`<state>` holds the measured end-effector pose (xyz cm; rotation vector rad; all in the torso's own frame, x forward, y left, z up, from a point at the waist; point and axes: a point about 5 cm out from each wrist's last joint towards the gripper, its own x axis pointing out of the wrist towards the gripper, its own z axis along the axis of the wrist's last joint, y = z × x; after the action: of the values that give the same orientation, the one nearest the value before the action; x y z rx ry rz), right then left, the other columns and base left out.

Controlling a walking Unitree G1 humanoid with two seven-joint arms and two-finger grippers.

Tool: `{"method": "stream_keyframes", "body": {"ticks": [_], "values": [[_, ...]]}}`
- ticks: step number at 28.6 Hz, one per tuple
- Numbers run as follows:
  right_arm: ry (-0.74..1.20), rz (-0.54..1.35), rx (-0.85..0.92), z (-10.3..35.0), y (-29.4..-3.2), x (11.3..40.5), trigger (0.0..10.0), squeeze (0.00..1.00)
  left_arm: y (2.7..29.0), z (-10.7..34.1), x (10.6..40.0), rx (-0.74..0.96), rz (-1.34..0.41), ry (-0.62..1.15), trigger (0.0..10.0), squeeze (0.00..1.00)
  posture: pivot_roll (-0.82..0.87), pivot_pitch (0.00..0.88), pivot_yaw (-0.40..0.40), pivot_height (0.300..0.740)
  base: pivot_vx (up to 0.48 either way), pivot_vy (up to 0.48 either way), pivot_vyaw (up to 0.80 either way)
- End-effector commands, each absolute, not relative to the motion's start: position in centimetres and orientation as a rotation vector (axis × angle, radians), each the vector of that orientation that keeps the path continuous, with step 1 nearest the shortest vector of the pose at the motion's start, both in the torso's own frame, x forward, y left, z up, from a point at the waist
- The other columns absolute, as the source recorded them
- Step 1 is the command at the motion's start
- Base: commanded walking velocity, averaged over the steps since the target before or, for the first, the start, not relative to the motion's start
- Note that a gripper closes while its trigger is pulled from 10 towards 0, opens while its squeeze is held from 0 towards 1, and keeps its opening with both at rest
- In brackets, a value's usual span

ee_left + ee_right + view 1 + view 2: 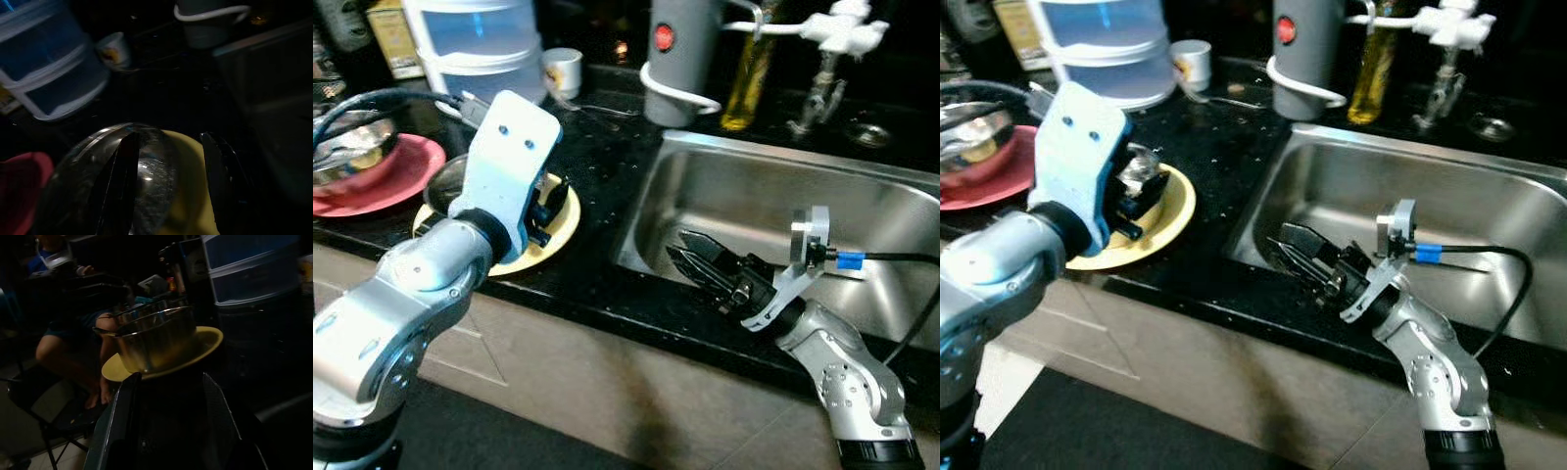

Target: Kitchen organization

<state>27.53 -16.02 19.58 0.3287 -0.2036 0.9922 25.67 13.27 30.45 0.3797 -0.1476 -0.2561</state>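
Seemingly mid-reach over the black speckled stone desk (597, 157): left gripper (171, 186) hovering at the round yellow plate (1170, 211), fingers spread to either side of the rim of the shiny steel bowl (112, 171) resting on that plate, not yet pinching it. Probably positioned so for lifting the bowl off, a first step in tidying the kitchen. Right gripper (690, 257) held low, over the near edge of the plate's far neighbour, the stainless steel sink (783, 196), black fingers parted and carrying nothing, likely kept clear as a spare while the left arm works. Just beyond the plate from the sink, a red plate (396, 181) with another steel bowl on it. Behind the yellow plate, a stack of clear blue-tinted plastic drawers (475, 44) and a small white cup (563, 69); toward the sink, a grey jug (680, 59) and a bottle of yellow oil (744, 83). Seated person's legs (73, 357) visible past the plate in the right wrist view.
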Motion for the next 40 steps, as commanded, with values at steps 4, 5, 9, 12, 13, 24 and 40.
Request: {"method": "stream_keyframes", "body": {"ticks": [4, 5, 9, 12, 13, 24, 40], "values": [[-0.194, 0.992, 0.342, 19.3, -15.7, 27.7, 10.0, 0.00, 13.2, 30.6, 25.9, 0.393, -0.224, -0.185, 10.0, 0.00, 0.07, 0.074, -0.035, 0.740, 0.000, 0.000, 0.43], [-0.194, 0.989, 0.348, 19.3, -15.7, 27.7, 10.0, 0.00, 13.0, 29.9, 25.8, 0.420, -0.223, -0.176, 10.0, 0.00, 0.07, 0.068, -0.032, 0.740, 0.000, 0.000, 0.00], [-0.195, 0.989, 0.351, 19.2, -15.7, 27.7, 10.0, 0.00, 12.6, 28.9, 25.7, 0.477, -0.229, -0.174, 10.0, 0.00, 0.07, 0.066, -0.034, 0.740, 0.000, 0.000, 0.00], [-0.194, 0.989, 0.351, 19.2, -15.7, 27.7, 10.0, 0.00, 12.4, 28.4, 25.6, 0.509, -0.232, -0.174, 10.0, 0.00, 0.07, 0.064, -0.032, 0.740, 0.000, 0.000, 0.00], [-0.193, 0.989, 0.352, 19.2, -15.7, 27.7, 10.0, 0.00, 12.3, 27.4, 25.5, 0.537, -0.234, -0.156, 10.0, 0.00, 0.07, 0.063, -0.032, 0.740, 0.000, 0.000, 0.00], [-0.187, 0.984, 0.346, 19.1, -15.7, 27.8, 10.0, 0.00, 12.7, 26.3, 25.7, 0.448, -0.220, -0.077, 10.0, 0.00, 0.07, 0.068, -0.034, 0.740, 0.000, 0.000, 0.00], [-0.173, 0.930, 0.330, 18.9, -16.0, 28.2, 10.0, 0.00, 14.5, 26.7, 25.9, 0.481, -0.141, -0.040, 0.0, 0.00, 0.07, 0.077, -0.033, 0.740, 0.000, 0.000, 0.00]]}}
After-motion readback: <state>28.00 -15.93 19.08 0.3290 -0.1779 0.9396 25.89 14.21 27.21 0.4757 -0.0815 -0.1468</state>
